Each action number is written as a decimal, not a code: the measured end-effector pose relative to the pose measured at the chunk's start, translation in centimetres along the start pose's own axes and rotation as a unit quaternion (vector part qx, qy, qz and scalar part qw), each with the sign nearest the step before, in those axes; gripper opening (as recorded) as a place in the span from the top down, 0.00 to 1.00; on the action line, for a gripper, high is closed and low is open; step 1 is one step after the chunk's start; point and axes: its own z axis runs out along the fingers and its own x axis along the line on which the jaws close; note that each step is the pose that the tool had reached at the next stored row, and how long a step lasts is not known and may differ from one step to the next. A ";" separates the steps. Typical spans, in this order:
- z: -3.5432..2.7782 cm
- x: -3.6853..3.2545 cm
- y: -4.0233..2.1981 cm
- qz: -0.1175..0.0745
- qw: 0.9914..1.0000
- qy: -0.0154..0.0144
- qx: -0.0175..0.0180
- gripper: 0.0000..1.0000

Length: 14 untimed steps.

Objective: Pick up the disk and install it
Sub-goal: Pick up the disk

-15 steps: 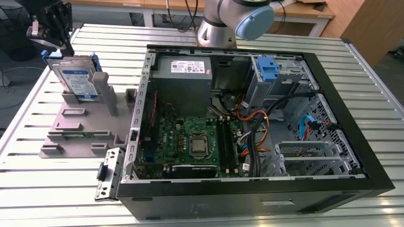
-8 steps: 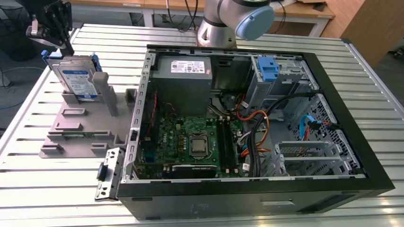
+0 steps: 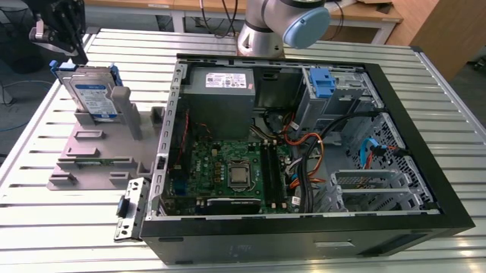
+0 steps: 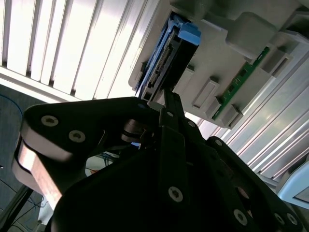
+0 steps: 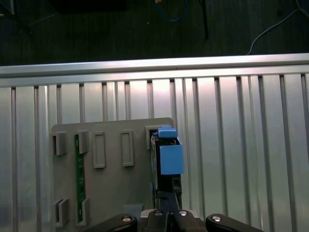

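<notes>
Blue-framed disk is standing upright in its grey holder; your end effector is hovering at its upper edge, closed tight, with any contact hidden.

On the table, a holder is set at the exterior view's left and an open computer case at its right. The disk is stood upright in the holder, with the claw just above it. Inside the case, the power supply is placed behind the motherboard.
</notes>
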 end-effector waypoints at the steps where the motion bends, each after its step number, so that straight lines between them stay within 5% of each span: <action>1: 0.05 0.00 0.00 0.000 1.000 0.000 0.000 0.89; 14: 0.46 0.01 -0.08 0.019 1.000 -0.001 0.001 0.89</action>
